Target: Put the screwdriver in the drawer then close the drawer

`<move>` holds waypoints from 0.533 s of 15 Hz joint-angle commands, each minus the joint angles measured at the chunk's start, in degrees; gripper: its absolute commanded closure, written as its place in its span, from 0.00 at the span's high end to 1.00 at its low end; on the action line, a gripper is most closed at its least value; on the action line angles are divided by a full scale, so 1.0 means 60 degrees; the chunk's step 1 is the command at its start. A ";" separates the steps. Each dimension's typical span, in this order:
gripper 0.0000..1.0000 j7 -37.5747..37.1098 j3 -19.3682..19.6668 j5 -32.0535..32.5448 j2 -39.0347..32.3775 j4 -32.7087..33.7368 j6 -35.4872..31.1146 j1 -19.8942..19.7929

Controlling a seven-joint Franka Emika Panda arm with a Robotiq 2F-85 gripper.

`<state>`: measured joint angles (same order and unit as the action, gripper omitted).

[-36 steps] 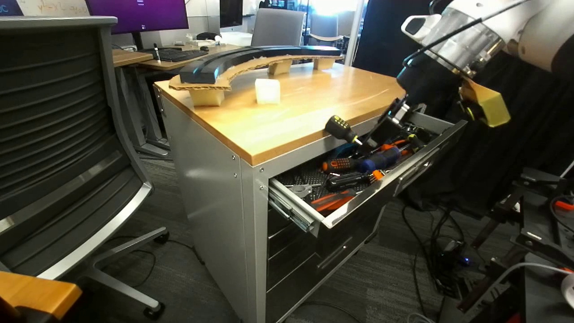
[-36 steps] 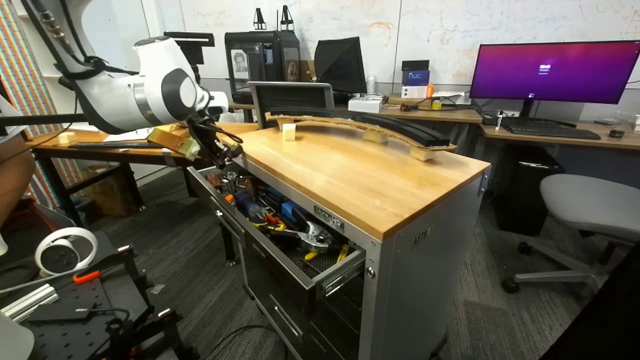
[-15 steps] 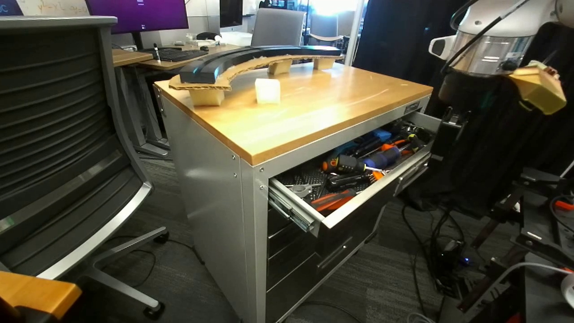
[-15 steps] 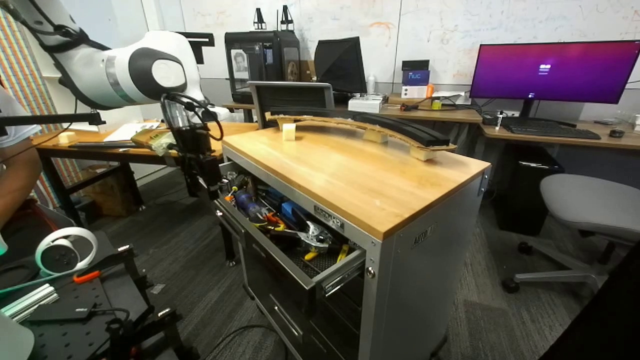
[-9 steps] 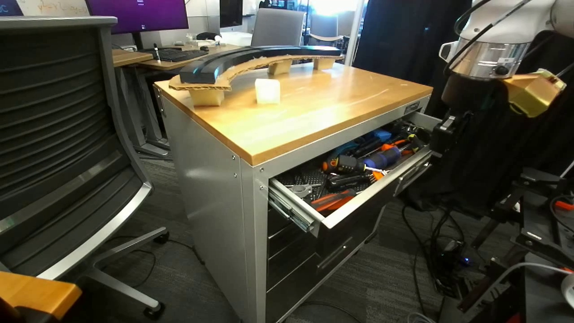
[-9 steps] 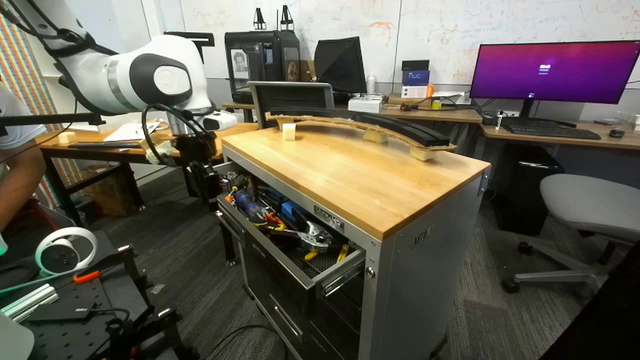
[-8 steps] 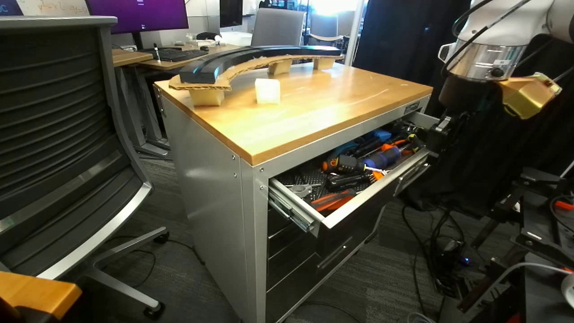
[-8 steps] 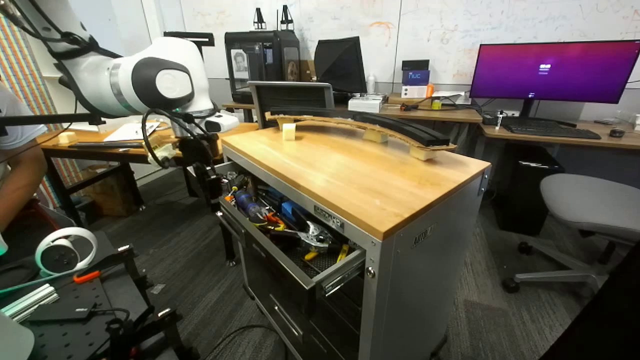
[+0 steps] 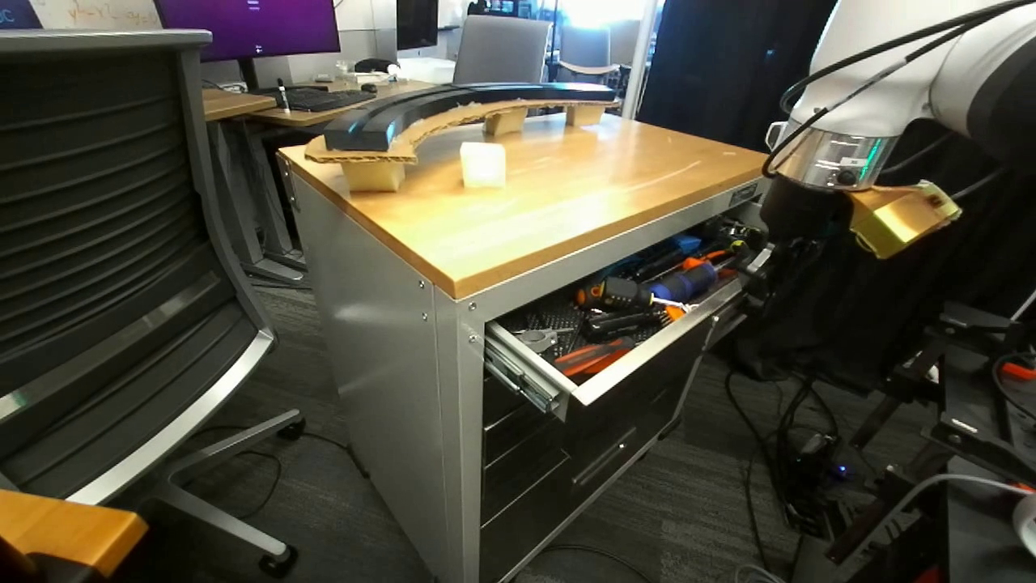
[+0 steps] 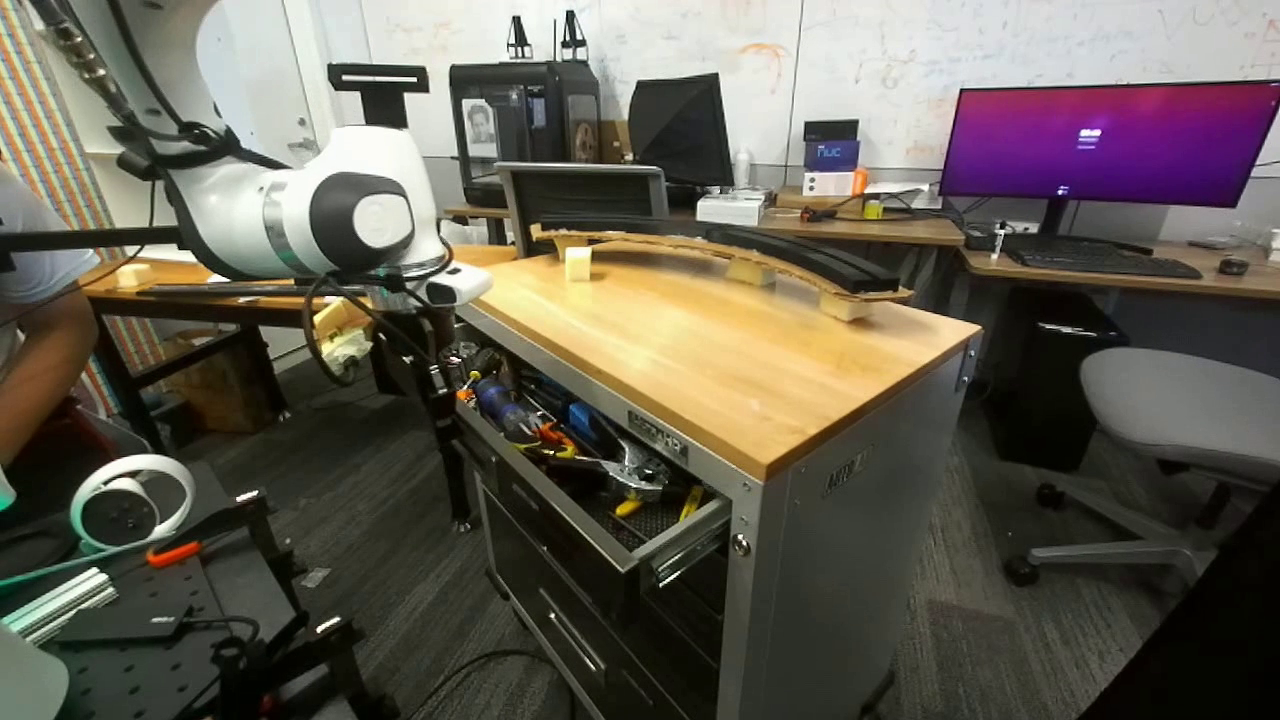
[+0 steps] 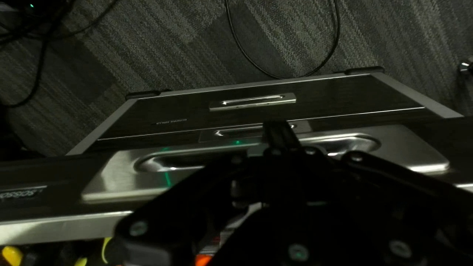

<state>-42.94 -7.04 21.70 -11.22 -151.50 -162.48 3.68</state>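
The screwdriver (image 9: 627, 293), stubby and black with yellow marks, lies in the open drawer (image 9: 647, 356) on top of other tools, near an orange-tipped handle. I cannot make it out in the other views. The drawer also shows, partly pulled out, in an exterior view (image 10: 540, 505), and its front face with the metal handle plate (image 11: 111, 181) fills the middle of the wrist view. My gripper (image 11: 281, 133) is dark, its fingers together and holding nothing, pointing down at the handle plate. In both exterior views it (image 9: 754, 283) (image 10: 447, 410) is at the far end of the drawer front, seemingly against it.
The drawer holds several tools, such as a blue-handled one (image 9: 684, 282) and red-handled pliers (image 9: 595, 356). The wooden cabinet top (image 9: 566, 194) carries a curved black piece (image 9: 453, 105) on foam blocks. A dark equipment rack (image 9: 983, 405) stands in front of the cabinet.
The screwdriver has dropped from the gripper into the drawer. My gripper has moved out over the drawer's front and down in front of it. The drawer has slid slightly inward in the last half second.
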 commanded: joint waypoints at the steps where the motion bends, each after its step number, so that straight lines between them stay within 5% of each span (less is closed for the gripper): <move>1: 0.05 -0.1236 0.0581 0.1160 -0.0269 0.0658 -0.0530 0.0486; 8: 0.05 -0.3260 0.1272 0.2760 -0.1272 0.1928 -0.0785 0.1200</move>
<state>-57.27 -1.72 34.56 -15.34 -144.90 -164.53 8.17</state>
